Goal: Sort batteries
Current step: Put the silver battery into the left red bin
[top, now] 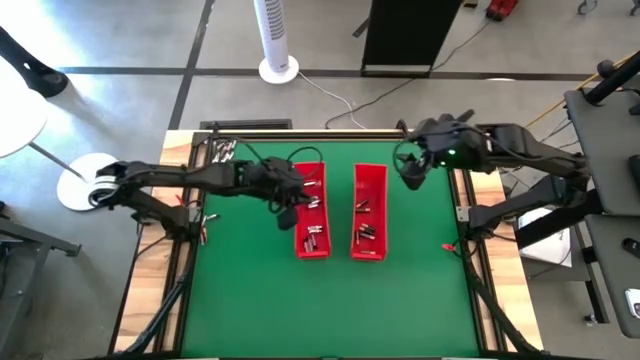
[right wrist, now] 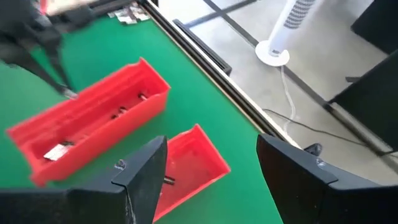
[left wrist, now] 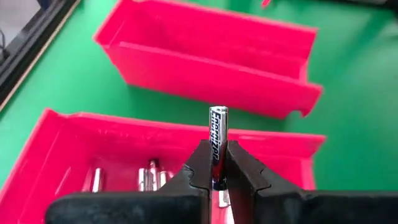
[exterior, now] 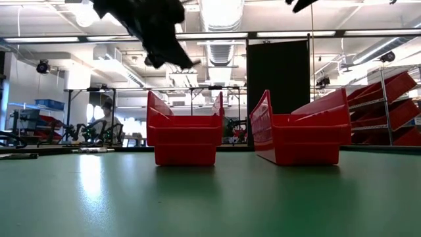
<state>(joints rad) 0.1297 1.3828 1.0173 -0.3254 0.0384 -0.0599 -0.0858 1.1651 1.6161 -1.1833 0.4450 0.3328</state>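
left wrist view: battery (left wrist: 217, 146) upright between left fingers (left wrist: 198, 169).

Glossy red plastic trays (exterior: 184, 138), matt green table mat (top: 330, 300), shiny metallic battery (left wrist: 217, 140)

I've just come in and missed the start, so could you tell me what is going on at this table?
The robot is sorting batteries into two red trays. The left gripper holds one battery upright between its fingers, over the left tray, which already holds several. The right gripper is moving, partly open, beyond the far end of the right tray, which also holds a few.
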